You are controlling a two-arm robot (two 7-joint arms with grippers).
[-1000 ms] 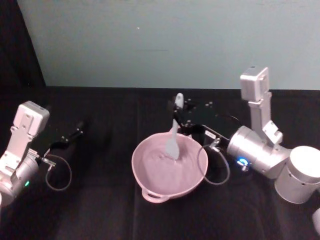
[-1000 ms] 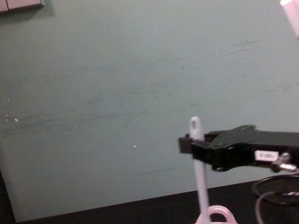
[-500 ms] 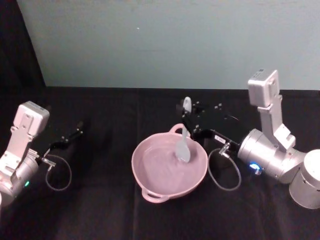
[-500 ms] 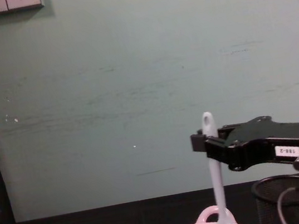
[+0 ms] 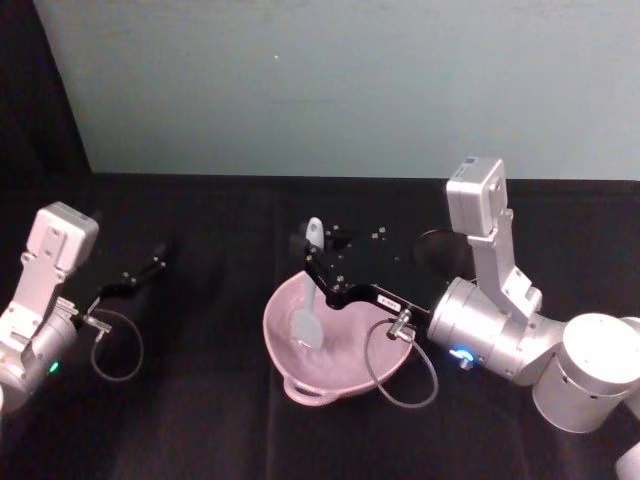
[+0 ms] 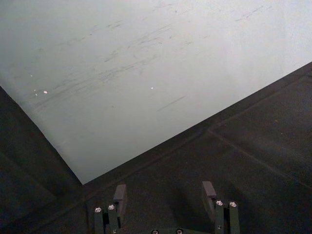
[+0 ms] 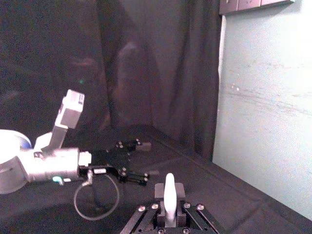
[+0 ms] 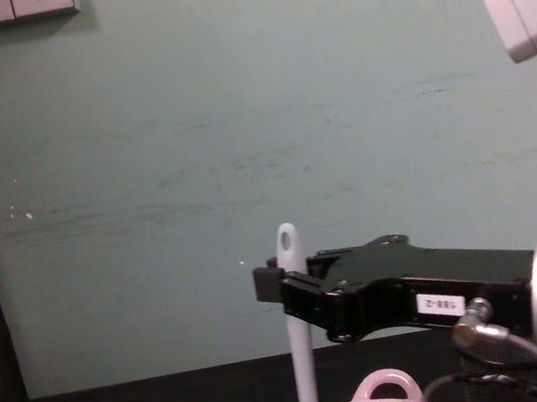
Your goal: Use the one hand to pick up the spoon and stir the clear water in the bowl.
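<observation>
Right claw (image 5: 318, 262) pinching spoon (image 5: 307, 325) over bowl (image 5: 335, 365), mid-desk (image 5: 200, 420).
Spoon near upright. Claw grips the handle just below the holed end, which pokes above the fingers. Scoop hangs below the claw inside the bowl's left half, apparently dipped in the water; contact with the bottom not resolvable. Claw reaches in from the right, above the bowl's far rim. Left claw (image 5: 150, 268) parked toward the desk's left edge, fingers spread.

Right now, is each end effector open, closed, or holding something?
Left end effector: open, empty.
Right end effector: closed on the spoon, scoop in the bowl.
</observation>
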